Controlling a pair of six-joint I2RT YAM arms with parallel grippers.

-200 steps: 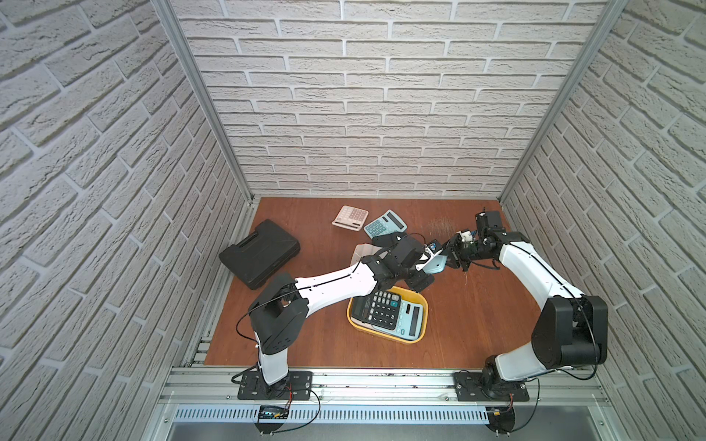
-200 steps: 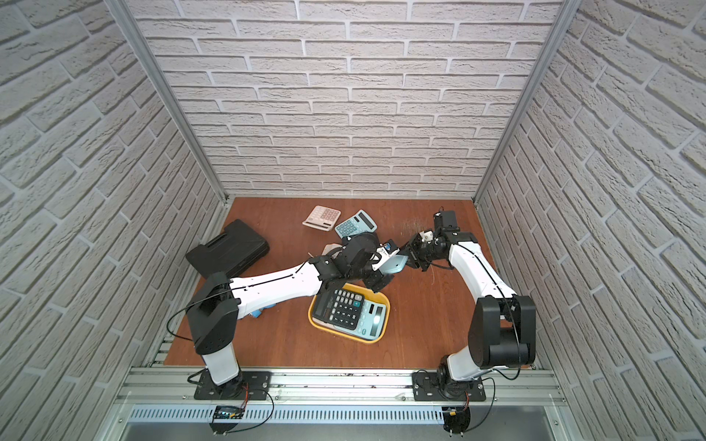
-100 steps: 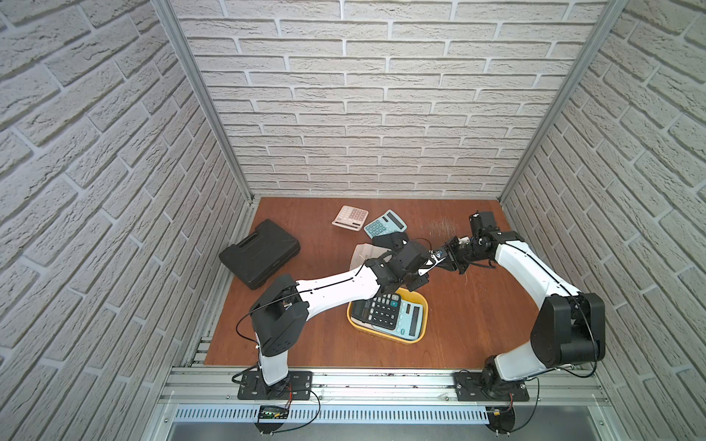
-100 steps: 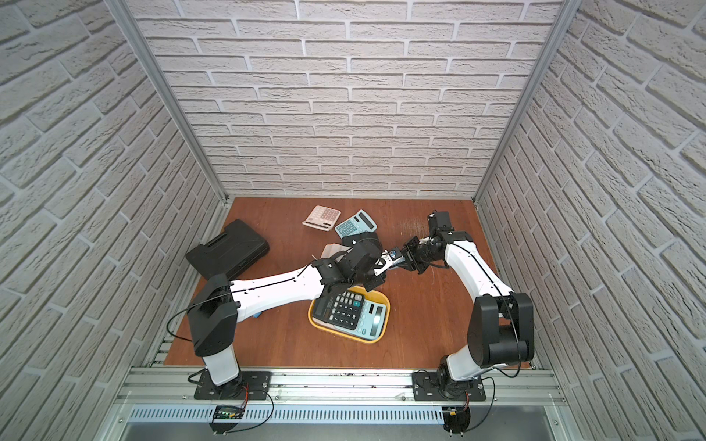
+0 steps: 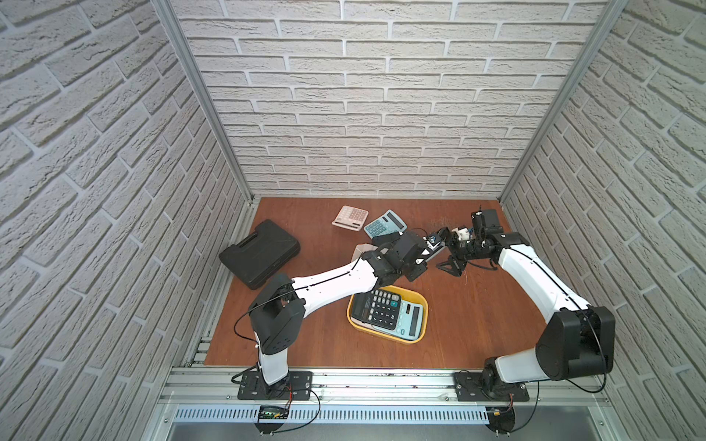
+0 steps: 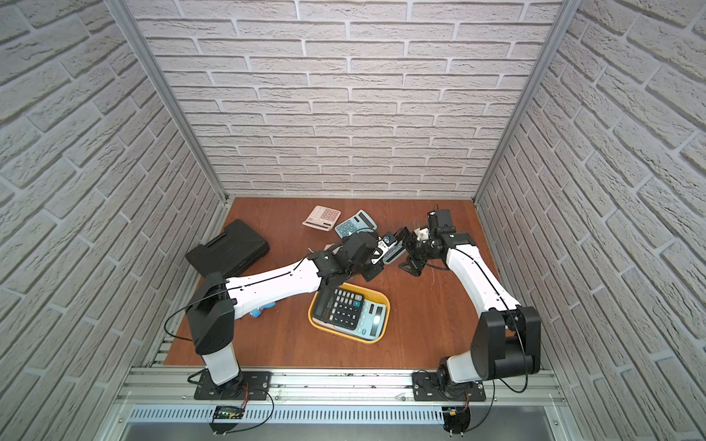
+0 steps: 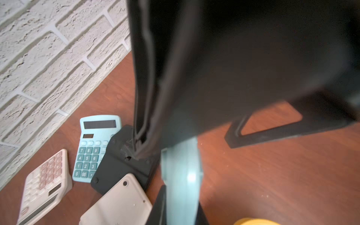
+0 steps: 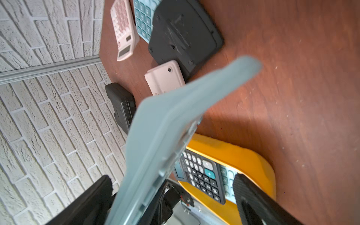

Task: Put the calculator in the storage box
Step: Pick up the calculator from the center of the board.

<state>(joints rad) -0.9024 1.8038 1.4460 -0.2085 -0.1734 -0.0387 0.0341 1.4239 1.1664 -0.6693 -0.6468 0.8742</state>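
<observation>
White brick-pattern walls (image 5: pixel 382 114) enclose a brown wooden tabletop (image 5: pixel 477 324) on three sides.

Left gripper (image 5: pixel 425 255): clamped on a grey-blue calculator (image 5: pixel 435 250), held tilted and clear of the tabletop, just beyond the far edge of the storage box (image 5: pixel 419 301). The left wrist view shows this calculator edge-on between the closed jaws.

Right gripper (image 5: pixel 445 250): jaws wide apart, straddling the free end of the same calculator. In the right wrist view one of its fingers (image 8: pixel 251 194) stands well off the calculator. Contact on the other side cannot be determined.

Storage box: yellow, shallow, resting flat on the tabletop at near centre. It contains a black calculator (image 5: pixel 376 311), face up, lying partly over a light blue calculator (image 5: pixel 412 324), also face up. Both lie within the rim.

Left arm: reaches from its near-left base diagonally toward the centre, its forearm passing over the far-left corner of the storage box.

Right arm: rises from its near-right base, runs toward the far right, and turns left at the wrist to face the left gripper.

Other items:
- A pink calculator (image 5: pixel 349 218) and a teal calculator (image 5: pixel 384 223) lie face up, side by side, near the far wall.
- A black face-down calculator (image 7: pixel 120 165) overlaps the teal one.
- A beige face-down calculator (image 7: pixel 118 202) lies against the black one.
- A black case (image 5: pixel 259 252) lies at the far left, well apart from the box.
</observation>
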